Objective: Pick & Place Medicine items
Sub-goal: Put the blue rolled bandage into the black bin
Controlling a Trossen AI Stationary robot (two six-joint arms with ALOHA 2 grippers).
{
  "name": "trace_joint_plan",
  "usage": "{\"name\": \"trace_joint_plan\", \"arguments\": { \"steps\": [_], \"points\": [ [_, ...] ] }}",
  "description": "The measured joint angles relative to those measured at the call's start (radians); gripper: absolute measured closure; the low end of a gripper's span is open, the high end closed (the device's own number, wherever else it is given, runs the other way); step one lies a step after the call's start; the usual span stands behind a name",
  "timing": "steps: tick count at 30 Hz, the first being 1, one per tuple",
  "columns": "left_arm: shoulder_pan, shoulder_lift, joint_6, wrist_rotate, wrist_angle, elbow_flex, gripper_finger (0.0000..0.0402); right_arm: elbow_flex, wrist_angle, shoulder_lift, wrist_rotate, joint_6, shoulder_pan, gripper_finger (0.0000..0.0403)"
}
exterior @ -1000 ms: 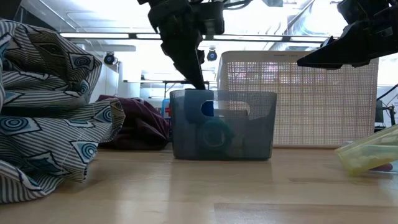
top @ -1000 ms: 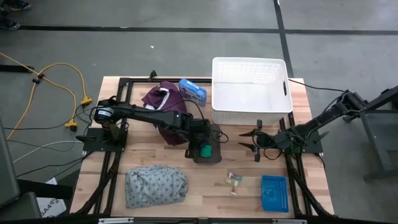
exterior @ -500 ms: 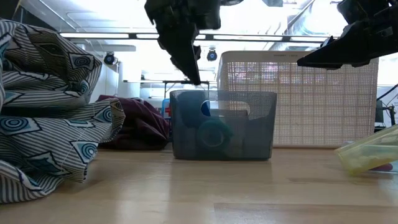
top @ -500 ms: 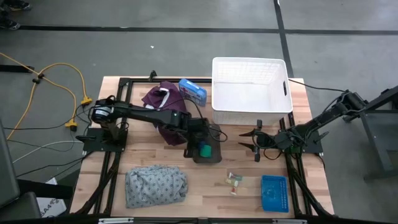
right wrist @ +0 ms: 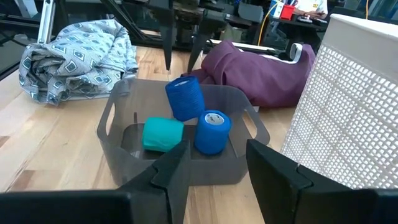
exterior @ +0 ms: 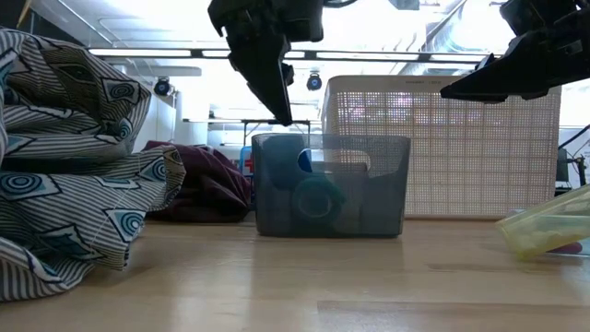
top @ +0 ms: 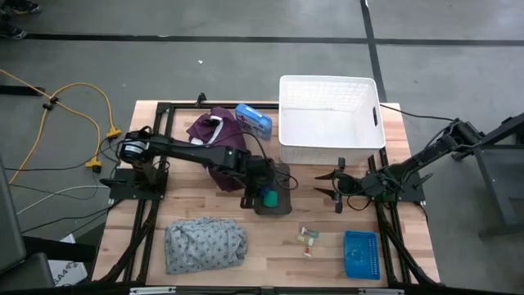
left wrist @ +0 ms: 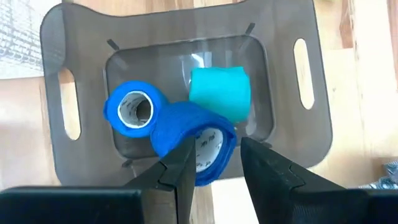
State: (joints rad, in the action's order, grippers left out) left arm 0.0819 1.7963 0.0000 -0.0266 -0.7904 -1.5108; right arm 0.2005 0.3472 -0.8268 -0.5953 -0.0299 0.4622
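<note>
Roughly halfway, I'd judge: your small smoky-grey translucent plastic bin (top: pixel 274 195) at bench centre already holds three medicine rolls — two blue wrap rolls (left wrist: pixel 135 111) (left wrist: pixel 193 138) and one teal-green roll (left wrist: pixel 219 92). The second blue roll leans up against the bin's wall rather than lying flat; in the right wrist view it stands highest (right wrist: pixel 185 98), beside the other blue roll (right wrist: pixel 212 132) and the green roll (right wrist: pixel 163 134).

Left to do: the few tiny pale yellowish and pinkish pieces (top: pixel 309 238) lie loose on the wooden bench (top: pixel 270 262), near the flat blue perforated tray (top: pixel 361 253). A blue rectangular packet (top: pixel 254 120) also sits by the maroon garment (top: pixel 214 131); can't tell if it counts.

Your left claw (left wrist: pixel 209 167) hovers just above the bin, fingers slightly parted, gripping nothing. Your right claw (top: pixel 337 186) waits beside the bin, fingers apart, empty.

Other containers: the large white mesh basket (top: pixel 331 83) looks empty. The grey patterned cloth (top: pixel 205 243) lies bunched at the near left.
</note>
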Motion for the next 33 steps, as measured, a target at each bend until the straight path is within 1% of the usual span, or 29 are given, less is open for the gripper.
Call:
{"name": "trace_joint_plan", "arguments": {
  "steps": [7,13,17,21,24,27,33],
  "points": [
    [0.021,0.046,0.0,0.004,0.005,0.002,0.0279,0.0,-0.002,0.0,0.0,0.0,0.0,0.0256],
    [0.028,0.068,-0.038,-0.07,0.036,0.002,0.0279,0.0,-0.001,0.0,0.0,0.0,0.0,0.0256],
    [0.04,0.067,-0.078,-0.087,0.047,0.0,0.0279,0.0,0.0,0.0,0.0,0.0,0.0,0.0256],
    [0.043,0.067,-0.114,-0.151,0.062,0.001,0.0279,0.0,0.0,0.0,0.0,0.0,0.0,0.0256],
    [0.043,0.066,-0.128,-0.176,0.076,0.001,0.0279,0.0,0.0,0.0,0.0,0.0,0.0,0.0256],
    [0.043,0.058,-0.121,-0.177,0.082,0.001,0.0279,0.0,0.0,0.0,0.0,0.0,0.0,0.0256],
    [0.015,0.043,-0.059,-0.147,0.078,0.001,0.0279,0.0,0.0,0.0,0.0,0.0,0.0,0.0256]
  ]
}}
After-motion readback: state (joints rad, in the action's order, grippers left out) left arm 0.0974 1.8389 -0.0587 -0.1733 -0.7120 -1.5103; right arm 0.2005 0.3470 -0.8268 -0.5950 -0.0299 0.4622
